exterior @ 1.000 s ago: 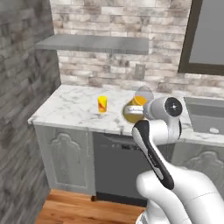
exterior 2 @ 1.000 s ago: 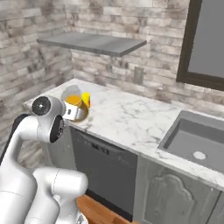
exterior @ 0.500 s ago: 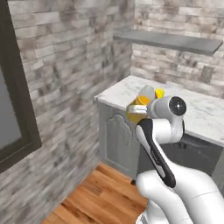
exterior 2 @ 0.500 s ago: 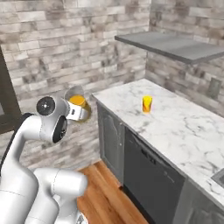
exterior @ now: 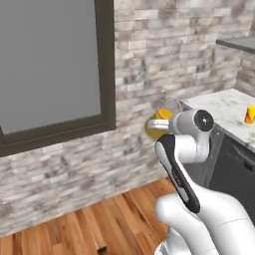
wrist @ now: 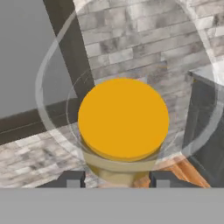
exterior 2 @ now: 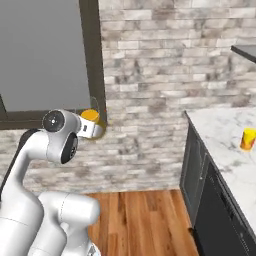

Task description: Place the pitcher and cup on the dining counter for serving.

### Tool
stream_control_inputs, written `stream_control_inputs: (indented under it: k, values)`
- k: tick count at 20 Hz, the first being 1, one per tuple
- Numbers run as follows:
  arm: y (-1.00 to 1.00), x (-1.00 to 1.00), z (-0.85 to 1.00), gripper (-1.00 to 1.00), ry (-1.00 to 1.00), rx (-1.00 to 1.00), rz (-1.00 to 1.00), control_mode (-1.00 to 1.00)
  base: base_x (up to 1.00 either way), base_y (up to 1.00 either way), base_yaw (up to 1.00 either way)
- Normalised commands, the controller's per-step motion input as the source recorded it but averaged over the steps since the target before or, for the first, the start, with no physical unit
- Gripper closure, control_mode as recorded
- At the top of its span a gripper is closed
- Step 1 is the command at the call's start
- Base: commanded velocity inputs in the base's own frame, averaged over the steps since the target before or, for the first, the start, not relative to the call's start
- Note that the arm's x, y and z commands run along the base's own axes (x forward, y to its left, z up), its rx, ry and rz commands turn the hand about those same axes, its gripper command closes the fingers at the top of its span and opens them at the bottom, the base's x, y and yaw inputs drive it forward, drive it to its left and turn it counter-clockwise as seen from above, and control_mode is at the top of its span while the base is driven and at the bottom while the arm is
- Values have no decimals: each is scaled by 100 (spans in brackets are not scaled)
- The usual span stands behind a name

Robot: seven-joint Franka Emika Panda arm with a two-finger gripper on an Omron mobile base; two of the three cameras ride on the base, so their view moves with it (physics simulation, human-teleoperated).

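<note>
- The pitcher [exterior: 158, 123], a clear glass carafe with amber-orange liquid in its round base, is up in the air at the end of the white arm, in front of the grey brick wall [exterior: 164, 55], with wooden floor [exterior: 94, 224] below it.
- In the left base view it sits just at nine o'clock of the arm's round wrist joint; in the right base view the pitcher [exterior 2: 91, 123] sits at three o'clock of that joint.
- The hand view looks down into the carafe: the orange liquid disc sits at the centre, with the glass rim sweeping around it from nine o'clock over twelve to three.
- The gripper [wrist: 116, 178] has its two dark fingertips [wrist: 72, 178] standing apart at six o'clock, one on either side of the carafe's neck, pinching the pitcher between them.
- The cup [exterior: 250, 114], a small yellow tumbler, stands upright on a white veined marble worktop [exterior: 226, 107] at three o'clock of the left base view, well apart from the pitcher.
- A dark-framed window [exterior: 50, 64] fills the ten o'clock part of both base views.
- A dark dishwasher front [exterior 2: 215, 215] sits under the worktop at four o'clock in the right base view.
</note>
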Motion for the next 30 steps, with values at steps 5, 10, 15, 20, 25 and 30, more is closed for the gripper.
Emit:
stream_control_inputs:
  k: [5,10,15,20,25,30]
  values:
    - [0,0,0,100,0,0,0,100,-75,-1,90]
    - [0,0,0,100,0,0,0,100,-68,0,93]
    - [0,0,0,100,0,0,0,100,-42,0,79]
    - [0,0,0,100,0,0,0,100,-35,0,76]
    - [0,0,0,100,0,0,0,100,-44,0,79]
    - [0,0,0,100,0,0,0,100,-46,0,85]
